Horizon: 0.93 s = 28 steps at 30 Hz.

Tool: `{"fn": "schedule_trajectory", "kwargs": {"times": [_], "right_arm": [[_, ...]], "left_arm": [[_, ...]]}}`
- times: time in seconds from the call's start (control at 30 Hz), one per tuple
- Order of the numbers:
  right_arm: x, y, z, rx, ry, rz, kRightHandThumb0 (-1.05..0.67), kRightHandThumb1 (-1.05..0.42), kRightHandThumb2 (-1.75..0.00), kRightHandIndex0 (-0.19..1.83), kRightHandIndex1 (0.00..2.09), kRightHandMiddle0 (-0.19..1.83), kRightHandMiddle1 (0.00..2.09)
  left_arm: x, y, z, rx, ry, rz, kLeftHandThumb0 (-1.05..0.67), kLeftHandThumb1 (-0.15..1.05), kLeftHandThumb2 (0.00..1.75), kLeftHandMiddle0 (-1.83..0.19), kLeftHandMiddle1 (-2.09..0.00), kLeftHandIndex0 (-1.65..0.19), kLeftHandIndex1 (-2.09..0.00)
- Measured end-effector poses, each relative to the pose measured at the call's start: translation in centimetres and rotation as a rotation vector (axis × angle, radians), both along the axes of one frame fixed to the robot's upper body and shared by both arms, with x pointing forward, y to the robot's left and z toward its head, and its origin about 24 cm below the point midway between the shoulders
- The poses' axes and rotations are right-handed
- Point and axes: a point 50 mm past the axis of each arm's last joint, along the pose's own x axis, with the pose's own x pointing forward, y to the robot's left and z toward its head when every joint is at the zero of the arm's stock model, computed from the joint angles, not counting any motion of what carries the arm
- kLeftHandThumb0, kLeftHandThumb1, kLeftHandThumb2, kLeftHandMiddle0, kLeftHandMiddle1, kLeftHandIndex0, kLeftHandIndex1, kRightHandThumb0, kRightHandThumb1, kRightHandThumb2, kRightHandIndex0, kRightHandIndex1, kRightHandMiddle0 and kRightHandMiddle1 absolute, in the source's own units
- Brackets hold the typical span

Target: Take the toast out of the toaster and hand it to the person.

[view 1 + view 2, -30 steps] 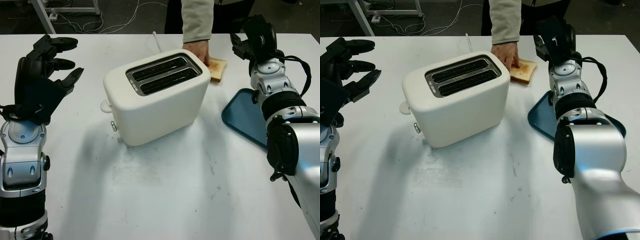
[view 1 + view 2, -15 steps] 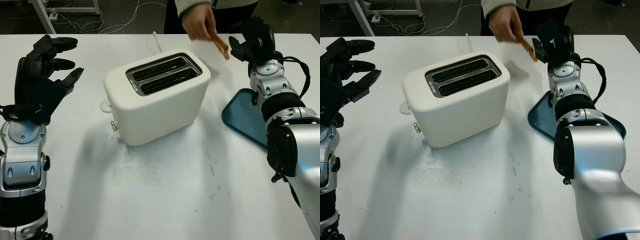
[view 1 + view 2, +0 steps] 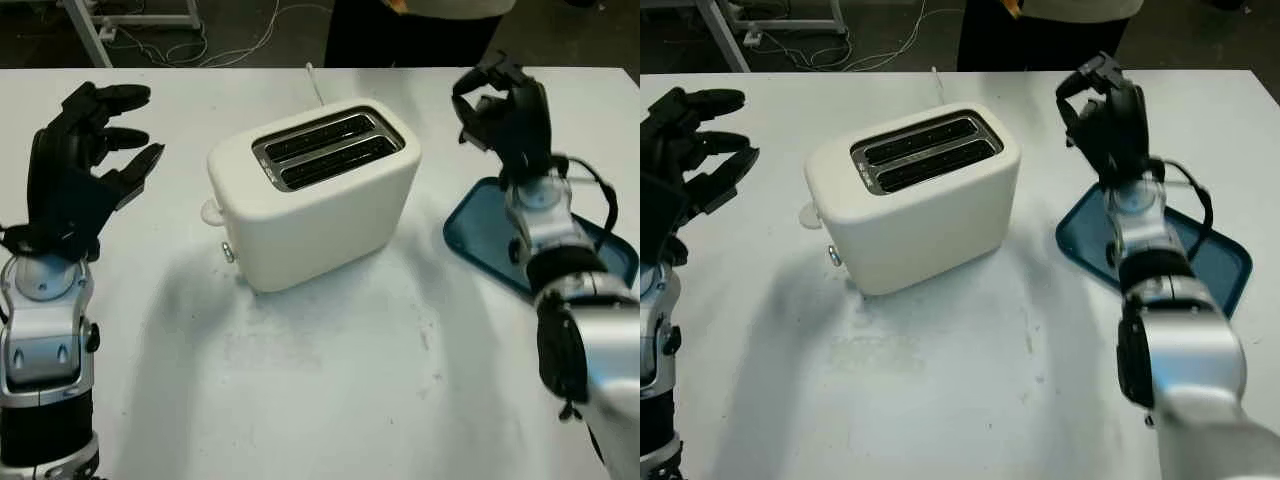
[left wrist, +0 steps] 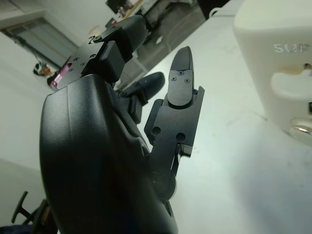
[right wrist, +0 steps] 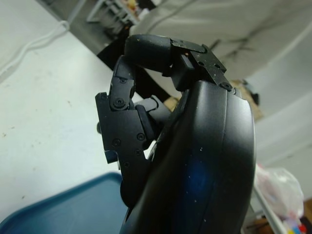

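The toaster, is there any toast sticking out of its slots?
No, both slots on top of the white toaster look dark and empty, with nothing poking up.

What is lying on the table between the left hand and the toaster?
Nothing: in the left eye view only bare white table separates the open left hand from the toaster.

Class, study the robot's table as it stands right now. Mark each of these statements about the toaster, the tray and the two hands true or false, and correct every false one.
1. The toaster lies on its side. False: it stands upright, slots facing up.
2. The blue tray lies to the right of the toaster. True.
3. The right hand grips a slice of toast. False: its fingers are curled but hold nothing.
4. The left hand is open, apart from the toaster on its left. True.
5. Toast sticks up from the slots. False: none shows there.
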Motion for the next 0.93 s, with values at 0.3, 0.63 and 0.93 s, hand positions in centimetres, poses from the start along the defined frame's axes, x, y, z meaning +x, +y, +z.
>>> {"fn": "schedule_trajectory", "kwargs": {"times": [0.3,0.63,0.93], "right_arm": [[-4.8,1.3,-5.9,0.044,0.006,0.062,-0.51,-0.92,-0.53,1.02,1.75,0.76,1.75],[-9.7,4.0,-7.5,0.196,-0.046,0.126,-0.51,-0.92,-0.49,1.07,1.75,0.76,1.75],[-11.5,5.6,-9.3,0.379,0.090,0.128,-0.52,-0.92,-0.37,1.07,0.88,1.03,0.44]], "left_arm": [[-3.6,-1.0,-2.5,-0.048,-0.007,0.054,-0.16,0.92,0.30,-0.39,-0.82,-0.40,-0.41],[-6.7,-3.0,-6.2,-0.153,0.044,0.072,-0.18,0.92,0.36,-0.38,-0.75,-0.43,-0.34],[-8.0,-4.5,-9.0,-0.200,0.125,0.150,-0.21,0.92,0.40,-0.40,-0.44,-0.45,-0.13]]}}
